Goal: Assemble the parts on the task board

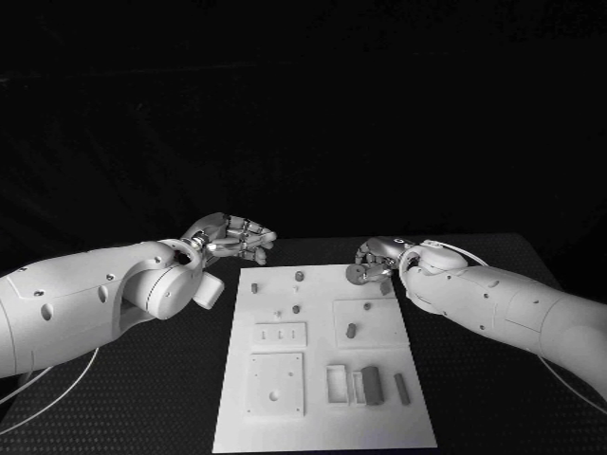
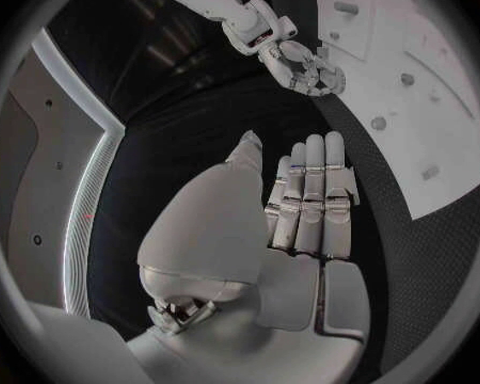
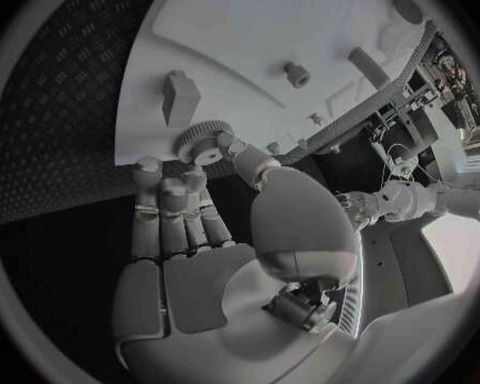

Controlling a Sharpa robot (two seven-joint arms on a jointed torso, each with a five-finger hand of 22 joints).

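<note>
The white task board lies in the middle of the table, with small grey parts such as a peg, an oblong piece and a dark block on it. My right hand hovers at the board's far right corner. Its thumb and fingers are open around a small toothed gear just over the board's edge. My left hand is off the board's far left corner. In the left wrist view its fingers are stretched out straight and hold nothing.
Near the gear, a rectangular block, a short peg and an oblong piece stand on the board. Recessed white plates occupy its near left. Black table surface surrounds the board.
</note>
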